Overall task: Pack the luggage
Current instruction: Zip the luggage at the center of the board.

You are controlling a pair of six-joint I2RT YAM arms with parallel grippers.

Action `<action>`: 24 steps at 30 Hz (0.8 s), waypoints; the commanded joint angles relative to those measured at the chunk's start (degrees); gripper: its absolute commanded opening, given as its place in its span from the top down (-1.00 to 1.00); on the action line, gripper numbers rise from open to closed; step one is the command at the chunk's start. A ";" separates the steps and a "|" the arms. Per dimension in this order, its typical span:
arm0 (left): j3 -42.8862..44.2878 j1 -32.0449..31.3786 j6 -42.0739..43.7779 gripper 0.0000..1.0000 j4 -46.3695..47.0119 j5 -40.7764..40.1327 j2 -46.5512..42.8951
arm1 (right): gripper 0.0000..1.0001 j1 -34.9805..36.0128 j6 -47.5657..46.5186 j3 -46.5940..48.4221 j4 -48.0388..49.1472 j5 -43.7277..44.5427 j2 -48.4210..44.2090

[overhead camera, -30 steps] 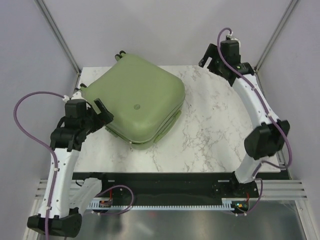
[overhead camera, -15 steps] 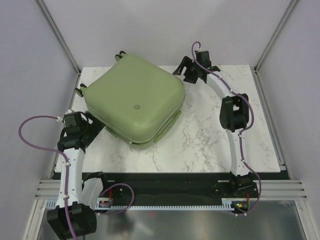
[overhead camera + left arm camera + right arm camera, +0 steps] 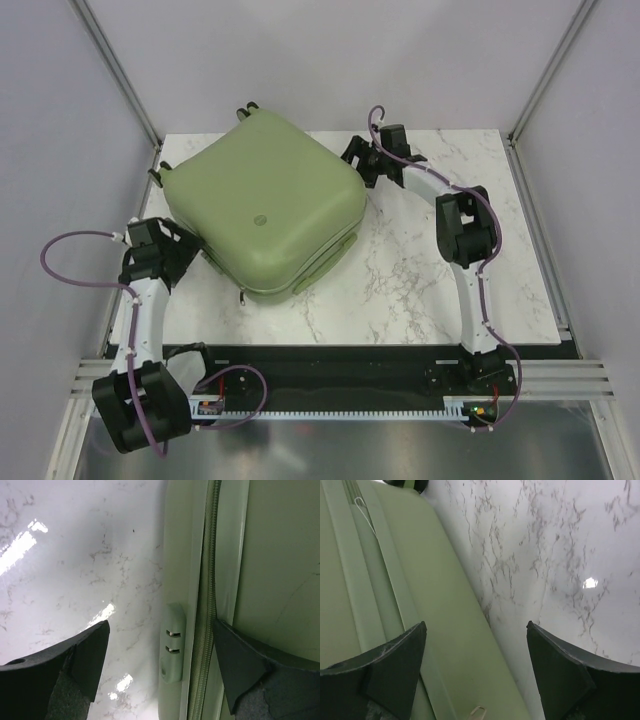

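Note:
The luggage (image 3: 265, 205), a pale sage-green hard-shell case, lies shut and flat on the left half of the marble table (image 3: 440, 290). My left gripper (image 3: 195, 248) sits at its near left side. In the left wrist view this gripper (image 3: 161, 625) is open and straddles the case's edge, with the zipper (image 3: 205, 605) and a small moulded foot (image 3: 172, 650) between the fingers. My right gripper (image 3: 358, 160) is at the case's far right corner. It (image 3: 476, 625) is open too, one finger over the green shell (image 3: 445, 630) and the other over marble.
Black-and-green caster wheels (image 3: 248, 108) stick out at the case's far edge. A small dark zipper pull (image 3: 241, 298) lies by its near corner. Grey walls and metal posts close in the table on the left, right and back. Bare marble lies to the right of the case.
My right arm swung in from the far right corner to the case's right corner. My left arm drew back toward the near left. The case turned slightly. Both grippers narrowed a little.

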 commanded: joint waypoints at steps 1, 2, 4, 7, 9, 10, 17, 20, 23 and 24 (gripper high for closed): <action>0.98 -0.50 1.33 -0.81 9.58 4.67 3.82 | -0.73 6.85 -3.64 -6.99 0.30 -10.73 -6.95; 1.07 -0.59 1.68 -0.79 10.28 5.29 4.35 | -0.73 7.11 -3.99 -10.40 0.48 -11.09 -7.83; 0.90 -0.59 2.56 -0.78 11.87 7.66 5.49 | -0.73 7.73 -4.70 -14.02 1.45 -12.05 -11.08; 1.34 -0.76 4.05 -0.71 14.07 10.91 7.77 | -0.73 8.52 -5.05 -21.66 4.69 -13.90 -15.91; 1.51 -0.85 5.63 -0.69 15.38 12.49 9.18 | -0.73 9.22 -6.19 -26.50 5.67 -14.69 -19.16; 1.69 -0.94 6.25 -0.68 16.09 13.37 9.62 | -0.73 9.48 -6.80 -27.82 5.85 -15.30 -20.22; 5.20 -5.15 15.21 -0.64 21.10 25.50 15.07 | -0.73 11.15 -10.49 -40.47 6.02 -15.75 -29.87; 7.66 -9.80 17.94 -0.64 21.54 26.39 17.52 | -0.73 11.33 -11.46 -44.52 5.59 -15.14 -34.09; 9.60 -14.20 17.95 -0.64 23.38 27.79 20.51 | -0.73 11.42 -12.17 -48.12 4.01 -13.38 -39.01; 10.64 -17.25 17.86 -0.64 23.82 27.97 21.22 | -0.73 11.42 -12.26 -49.10 2.70 -12.85 -40.25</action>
